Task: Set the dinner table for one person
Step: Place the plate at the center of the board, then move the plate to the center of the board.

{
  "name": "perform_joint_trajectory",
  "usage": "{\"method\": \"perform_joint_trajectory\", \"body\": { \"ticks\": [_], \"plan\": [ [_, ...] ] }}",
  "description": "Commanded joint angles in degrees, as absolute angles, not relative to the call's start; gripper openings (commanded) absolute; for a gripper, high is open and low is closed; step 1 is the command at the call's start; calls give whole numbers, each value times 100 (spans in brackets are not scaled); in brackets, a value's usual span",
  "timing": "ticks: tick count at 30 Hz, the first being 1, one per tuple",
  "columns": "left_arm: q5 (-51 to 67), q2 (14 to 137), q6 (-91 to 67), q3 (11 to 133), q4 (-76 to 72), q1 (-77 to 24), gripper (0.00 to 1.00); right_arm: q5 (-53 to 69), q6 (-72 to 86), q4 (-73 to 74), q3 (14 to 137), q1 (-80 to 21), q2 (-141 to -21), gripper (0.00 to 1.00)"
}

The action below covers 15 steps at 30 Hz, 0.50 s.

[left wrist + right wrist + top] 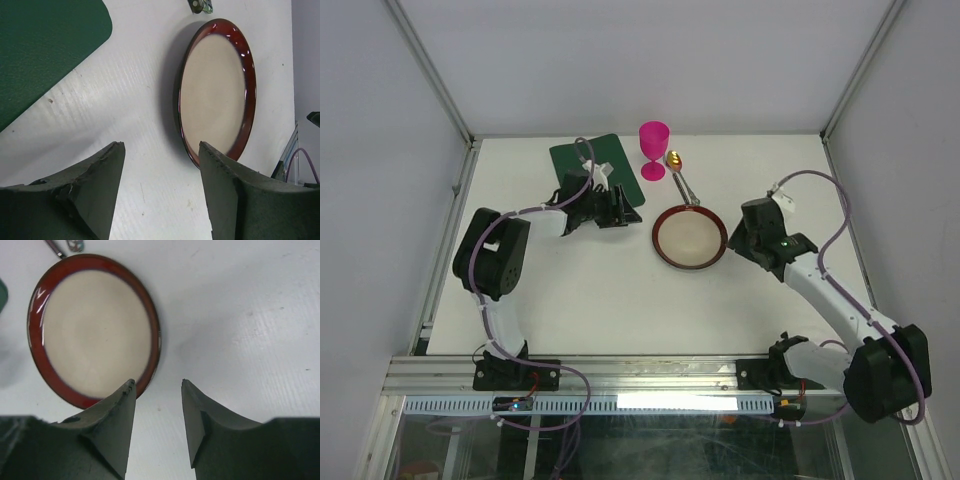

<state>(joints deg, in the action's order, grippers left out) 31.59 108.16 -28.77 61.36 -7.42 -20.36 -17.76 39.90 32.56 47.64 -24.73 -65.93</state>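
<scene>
Both jaws stand open, empty, flanking the plate [690, 237] on the dinner table [620, 300]; goblet [654, 148], spoon [682, 178], placemat [564, 160] sit beyond.

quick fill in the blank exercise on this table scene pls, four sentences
1. The plate has a cream middle and a ___ rim.
2. The goblet beyond the plate is ___ in colour.
3. The plate lies on the bare table, not on the dark green ___.
4. The left gripper and the right gripper both stand open and hold ___.

Missing words: red; pink; placemat; nothing
</scene>
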Motion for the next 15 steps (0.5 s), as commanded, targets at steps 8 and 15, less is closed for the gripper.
{"method": "perform_joint_trajectory", "body": {
  "ticks": [8,15],
  "plan": [
    [3268,11502,-3259,6794,-1436,-2360,60,-1100,4496,1825,4146,-1666,-6621,39],
    [3259,11789,-3308,7075,-1468,-2416,58,-411,4390,1050,3861,-1172,-6905,37]
  ]
}}
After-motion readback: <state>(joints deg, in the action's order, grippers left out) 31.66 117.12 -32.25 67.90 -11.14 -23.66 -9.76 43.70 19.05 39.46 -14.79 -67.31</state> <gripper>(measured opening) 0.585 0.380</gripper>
